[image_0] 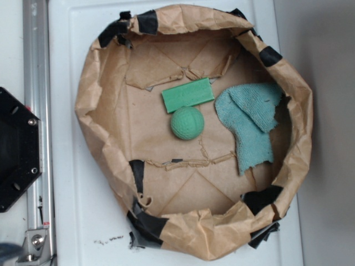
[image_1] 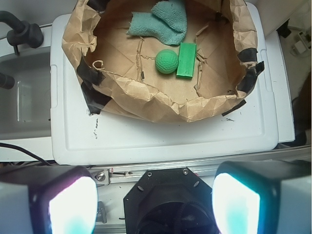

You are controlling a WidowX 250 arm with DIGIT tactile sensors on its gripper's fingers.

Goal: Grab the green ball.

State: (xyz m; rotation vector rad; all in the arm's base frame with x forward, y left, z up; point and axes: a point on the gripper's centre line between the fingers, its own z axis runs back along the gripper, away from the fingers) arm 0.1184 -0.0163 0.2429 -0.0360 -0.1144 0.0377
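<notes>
The green ball [image_0: 187, 123] [image_1: 166, 61] rests on the floor of a brown paper-lined basin [image_0: 89, 100] [image_1: 161, 109], touching the long side of a flat green block [image_0: 188, 95] [image_1: 186, 59]. A teal terry cloth [image_0: 249, 122] [image_1: 163, 22] lies beside them. In the wrist view my gripper [image_1: 153, 204] is open, its two glowing pads wide apart with nothing between them. It hovers high above the black robot base [image_1: 168, 204], well short of the basin. The exterior view does not show the gripper.
The basin's crumpled paper walls, patched with black tape [image_0: 147, 22], stand up around the objects. It sits on a white lid [image_1: 161, 139]. An aluminium rail [image_0: 36, 61] and the black base plate [image_0: 16, 149] lie at the left.
</notes>
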